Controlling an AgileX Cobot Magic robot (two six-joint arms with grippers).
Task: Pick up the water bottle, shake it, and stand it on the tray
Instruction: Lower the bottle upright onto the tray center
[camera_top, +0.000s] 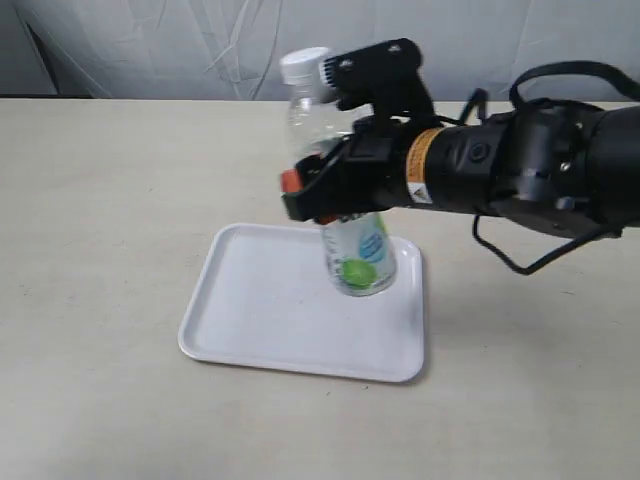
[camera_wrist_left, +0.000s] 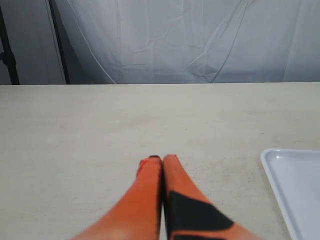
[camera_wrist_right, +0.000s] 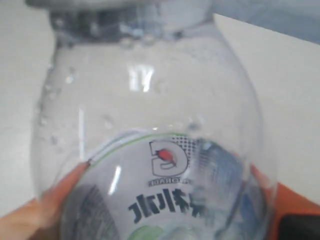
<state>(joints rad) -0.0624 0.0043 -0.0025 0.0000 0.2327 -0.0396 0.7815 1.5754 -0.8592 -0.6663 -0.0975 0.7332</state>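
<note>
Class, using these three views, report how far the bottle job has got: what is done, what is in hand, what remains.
Done: the bottle is lifted, clamped in the right gripper; droplets inside its upper wall hint at shaking, unproven. In hand: it hangs slightly tilted with its base low over the tray; contact cannot be told. Left: stand it upright and release. The left gripper is shut, apart from it.
</note>
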